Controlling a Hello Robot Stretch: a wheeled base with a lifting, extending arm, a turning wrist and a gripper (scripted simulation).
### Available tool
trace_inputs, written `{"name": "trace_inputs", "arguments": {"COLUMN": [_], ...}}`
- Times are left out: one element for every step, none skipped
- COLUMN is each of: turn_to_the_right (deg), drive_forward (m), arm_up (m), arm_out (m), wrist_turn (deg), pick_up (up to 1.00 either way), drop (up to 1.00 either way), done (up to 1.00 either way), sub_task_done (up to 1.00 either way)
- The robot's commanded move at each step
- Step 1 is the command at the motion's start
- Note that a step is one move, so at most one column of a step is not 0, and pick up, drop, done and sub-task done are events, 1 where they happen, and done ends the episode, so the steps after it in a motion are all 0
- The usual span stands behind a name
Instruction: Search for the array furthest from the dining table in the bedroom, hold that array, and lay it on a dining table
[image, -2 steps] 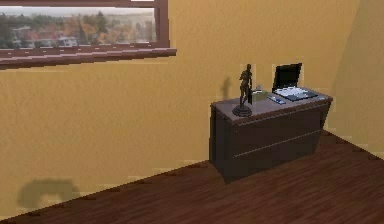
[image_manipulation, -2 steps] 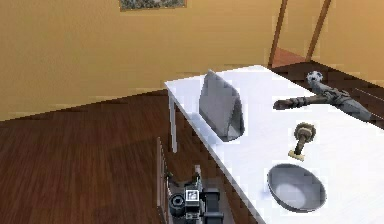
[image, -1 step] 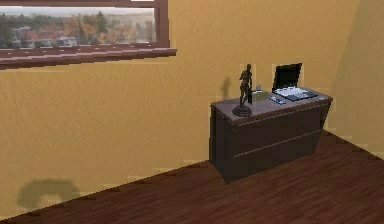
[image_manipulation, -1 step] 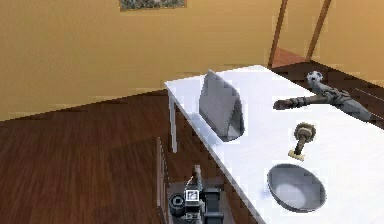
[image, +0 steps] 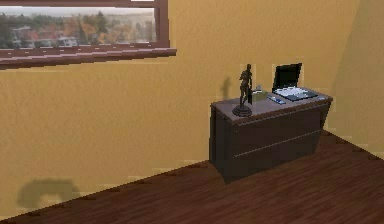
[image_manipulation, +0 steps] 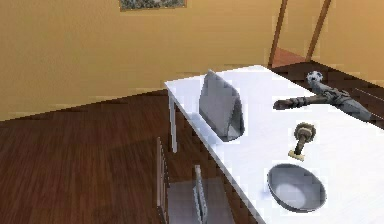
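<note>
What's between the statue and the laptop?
In the forward view, a small pale thing lies on the dresser between the statue and the laptop.

No legible text, labels, numbers or signs; laptop (image: 291, 82) screen dark, wall picture (image_manipulation: 152, 4) too small.

1. The arm (image_manipulation: 352, 102) is a light grey bar, crossed by darker grey bands along its length.
2. At its far end sits a small white marker (image_manipulation: 315, 77) with black marks; it seems rounded from here, but its true shape is hard to tell.
3. Beside the marker, the gripper (image_manipulation: 283, 103) has a slim body, near black, with no bright parts.
4. Its fingers (image_manipulation: 292, 103) are thin and dark, the same shade as the body.
</note>
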Motion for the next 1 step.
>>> {"name": "trace_inputs", "arguments": {"turn_to_the_right": [0.0], "drive_forward": [0.00], "arm_up": [0.00], "arm_out": [0.00], "wrist_turn": [0.0], "pick_up": [1.00], "drop": [0.00], "done": [0.00], "sub_task_done": [0.00]}}
